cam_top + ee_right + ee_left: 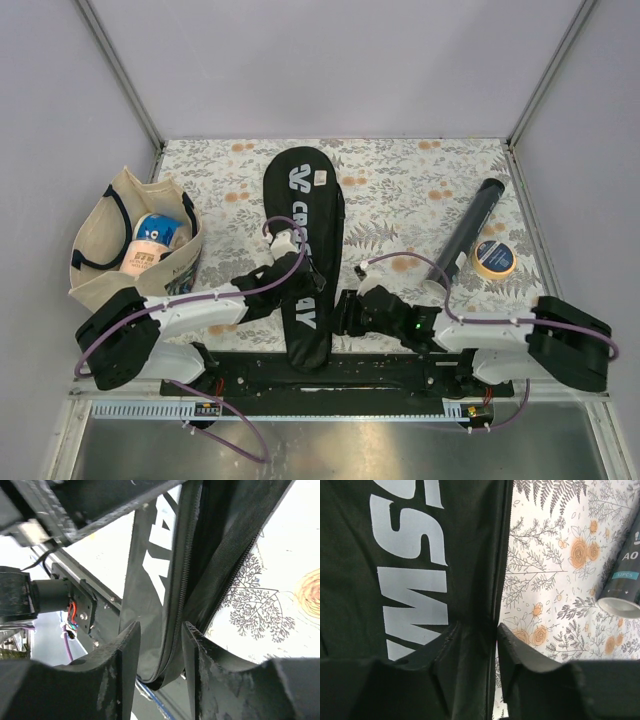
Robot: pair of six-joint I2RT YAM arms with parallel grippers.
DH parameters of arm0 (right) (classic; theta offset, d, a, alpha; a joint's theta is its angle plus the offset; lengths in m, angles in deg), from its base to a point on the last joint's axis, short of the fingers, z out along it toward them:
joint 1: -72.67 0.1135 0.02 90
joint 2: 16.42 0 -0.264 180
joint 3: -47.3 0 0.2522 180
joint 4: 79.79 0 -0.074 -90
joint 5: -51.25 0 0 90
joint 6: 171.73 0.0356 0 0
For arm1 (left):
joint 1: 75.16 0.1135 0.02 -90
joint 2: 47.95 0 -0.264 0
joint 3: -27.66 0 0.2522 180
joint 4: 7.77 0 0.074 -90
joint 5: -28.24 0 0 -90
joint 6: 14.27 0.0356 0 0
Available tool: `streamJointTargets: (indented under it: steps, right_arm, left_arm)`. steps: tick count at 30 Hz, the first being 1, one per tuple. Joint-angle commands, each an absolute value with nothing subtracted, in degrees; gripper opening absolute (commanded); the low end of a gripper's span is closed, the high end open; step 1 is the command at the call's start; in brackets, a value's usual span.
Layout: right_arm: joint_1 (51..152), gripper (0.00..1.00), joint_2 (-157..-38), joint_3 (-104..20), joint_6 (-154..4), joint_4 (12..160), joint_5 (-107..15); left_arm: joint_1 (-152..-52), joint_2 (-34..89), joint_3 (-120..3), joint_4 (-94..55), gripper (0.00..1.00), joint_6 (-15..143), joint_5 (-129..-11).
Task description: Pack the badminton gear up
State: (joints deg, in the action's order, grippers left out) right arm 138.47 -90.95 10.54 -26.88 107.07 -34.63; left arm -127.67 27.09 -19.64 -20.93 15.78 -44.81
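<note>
1. I find the large black racquet-shaped fabric cover lettered "CROSSWAY" (302, 185) at the middle of the table. Its long axis runs from the far side to the near edge, the broad head far and the narrow end between the two arm bases.
2. The left gripper (287, 243) sits over the cover at about mid-length. In its wrist view the fingers (520, 652) straddle the cover's right-hand edge with a narrow gap. I cannot tell whether they pinch the fabric.
3. The right gripper (348, 315) is at that same right-hand edge, nearer the narrow end. Its fingers (202, 655) stand either side of the zip seam, and I cannot tell whether they grip it.
4. I judge that the coming move turns on this edge: it runs lengthwise through both grippers, so any pull must follow the cover's long axis.
5. The long black cylindrical tube (470, 228) lies well apart to the right, nearer the right arm. I see no racquets or shuttlecocks.
</note>
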Motion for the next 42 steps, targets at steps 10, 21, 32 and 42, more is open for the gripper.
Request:
streamJointTargets:
  steps: [10,21,32,42]
  right_arm:
    - [138.9,0.49,-80.7,4.9,-28.7,87.8,-22.4]
    - [138.2,0.44,-91.1,3.1,-27.9,91.6,-20.2]
    - [128.6,0.47,-97.9,-5.4,-32.3,90.1,-17.7]
    - [126.0,0.49,-107.8,-11.0,-31.2,91.2,-20.5]
  left_arm:
    - [-126.2,22.6,-25.3,-31.0,0.48,23.3,-38.5]
    - [-124.0,30.4,-22.3,-28.4,0.39,22.2,-43.5]
    - [-124.0,32.8,-22.0,-28.3,0.42,21.2,-43.1]
    - [-124.0,32.9,-21.3,-28.2,0.43,20.4,-42.5]
